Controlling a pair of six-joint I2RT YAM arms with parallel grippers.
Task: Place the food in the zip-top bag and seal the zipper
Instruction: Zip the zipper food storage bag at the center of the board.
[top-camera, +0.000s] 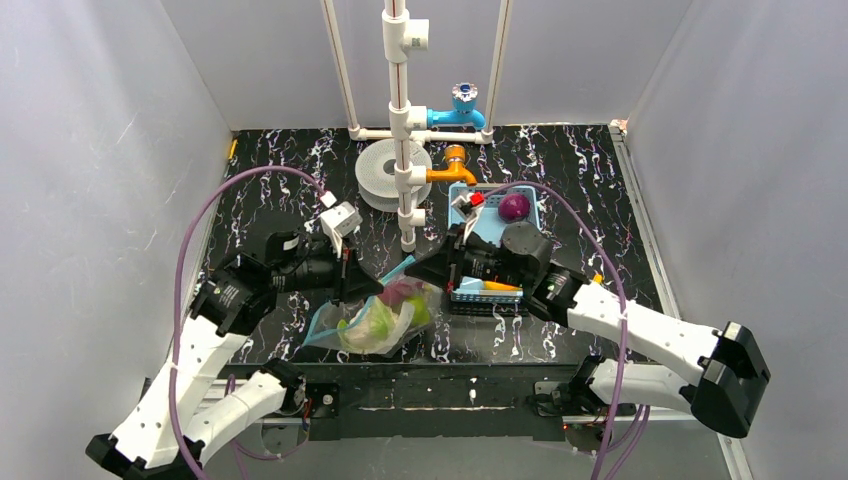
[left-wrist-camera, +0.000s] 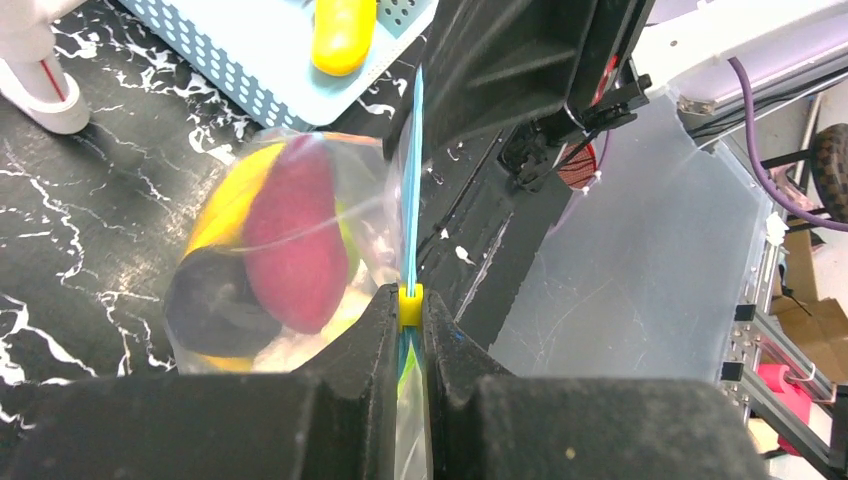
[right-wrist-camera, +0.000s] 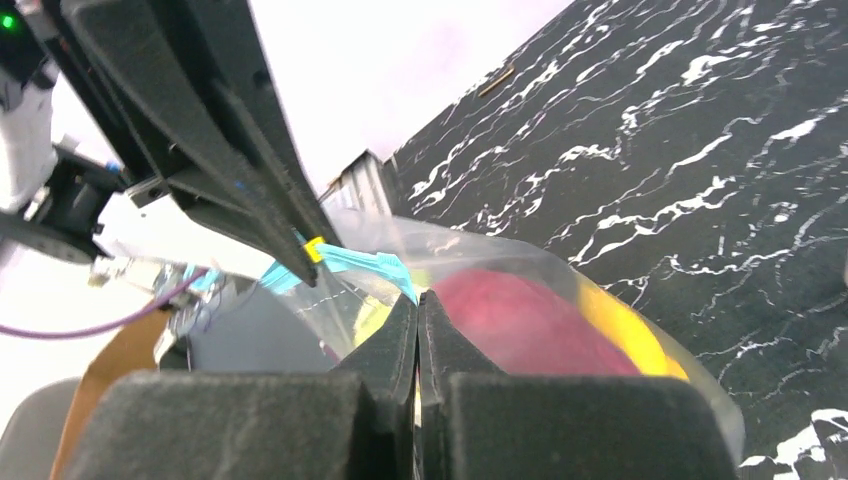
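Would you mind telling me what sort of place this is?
Most likely a robotics lab test cell: plain grey walls box in a marbled black table, a white pipe frame carries toy taps, and the left arm and right arm pinch the zipper of a bag.

The bag (top-camera: 345, 325) hangs above the bench (top-camera: 280, 170) from the 2 pincers, food (top-camera: 390, 312) inside it. Its zipper (left-wrist-camera: 412, 200) runs from the left pincer (left-wrist-camera: 411, 305) to the right pincer (right-wrist-camera: 418, 300). The basket (left-wrist-camera: 250, 60) sits just right of the right pincer.
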